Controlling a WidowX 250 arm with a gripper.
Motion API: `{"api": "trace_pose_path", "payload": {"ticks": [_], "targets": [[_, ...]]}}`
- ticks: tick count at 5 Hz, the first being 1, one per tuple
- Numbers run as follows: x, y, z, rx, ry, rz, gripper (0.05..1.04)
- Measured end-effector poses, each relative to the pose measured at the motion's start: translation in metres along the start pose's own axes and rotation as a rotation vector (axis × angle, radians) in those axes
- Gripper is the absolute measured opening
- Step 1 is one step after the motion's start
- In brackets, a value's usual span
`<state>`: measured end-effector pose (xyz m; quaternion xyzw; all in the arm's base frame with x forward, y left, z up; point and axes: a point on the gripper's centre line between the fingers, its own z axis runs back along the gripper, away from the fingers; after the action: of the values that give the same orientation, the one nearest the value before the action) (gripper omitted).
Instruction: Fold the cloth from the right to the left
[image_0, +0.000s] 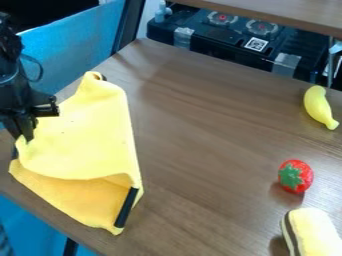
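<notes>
The black gripper (25, 136) hangs at the left side of the table, right at the left edge of the yellow cloth (87, 135). The cloth lies on the left part of the table, partly doubled over. Its brighter upper layer covers most of it, while a darker yellow layer shows below along the near side. A loose, raised fold runs across near the lower right. Black strips mark its lower right edge, its far tip and its left edge. Whether the gripper holds the cloth's left edge is unclear.
On the right of the brown table (200, 125) are a yellow banana (320, 107), a red strawberry (296, 176) with a green top, and a pale yellow toy with a dark stripe (312, 232). Behind the table stand a black case (227, 37) and a raised shelf (287, 14).
</notes>
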<state>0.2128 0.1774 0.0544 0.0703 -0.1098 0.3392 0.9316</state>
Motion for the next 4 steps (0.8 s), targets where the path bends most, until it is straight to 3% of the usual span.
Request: {"api": "trace_pose_path", "payload": {"ticks": [1,3,4], "targets": [[0.0000,0.0080,-0.0013,0.051,-0.005,0.006,0.233],[-0.0071,0.0128,-0.0025,0.082,0.024,0.043,0.808],[-0.0052,0.0109,0.0021,0.089,0.046,0.062,0.999]]}}
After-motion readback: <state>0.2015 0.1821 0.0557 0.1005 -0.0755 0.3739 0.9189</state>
